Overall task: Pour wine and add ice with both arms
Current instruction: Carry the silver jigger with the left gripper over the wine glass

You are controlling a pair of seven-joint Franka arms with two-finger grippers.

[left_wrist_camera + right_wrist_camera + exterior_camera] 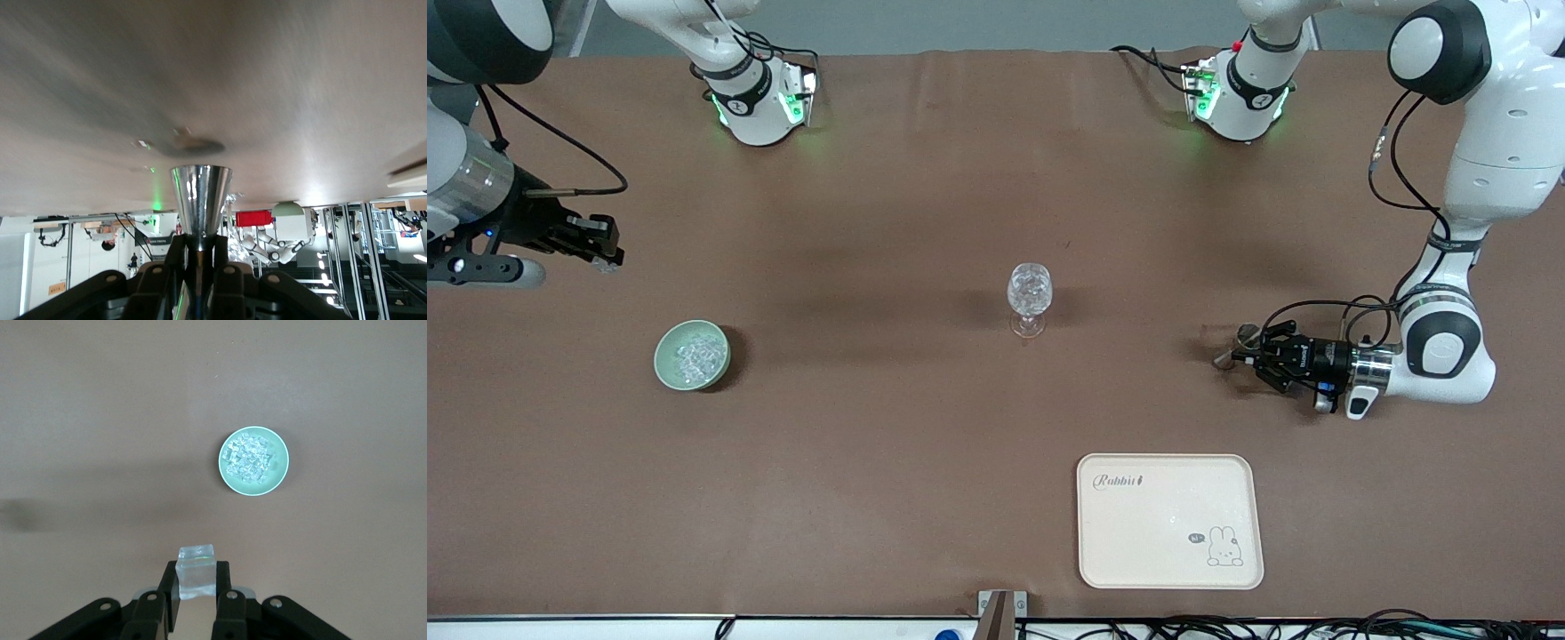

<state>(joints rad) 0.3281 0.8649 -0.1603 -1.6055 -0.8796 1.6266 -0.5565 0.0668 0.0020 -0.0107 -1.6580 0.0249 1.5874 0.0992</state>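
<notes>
A clear stemmed glass (1029,298) stands upright mid-table; its bowl glints as if it holds clear chunks. A pale green bowl (661,363) of ice (694,356) sits toward the right arm's end. My right gripper (607,256) hangs in the air over bare table at that end, shut on one clear ice cube (196,570). The bowl's rim (284,461) and its ice (250,459) show below it in the right wrist view. My left gripper (1240,356) lies low over the table toward the left arm's end, shut on a small shiny metal cone-shaped cup (200,197).
A cream tray (1165,524) with a rabbit drawing lies near the front camera's edge, nearer than the left gripper. Both arm bases (760,102) (1240,93) stand at the table's farthest edge. Brown cloth covers the table.
</notes>
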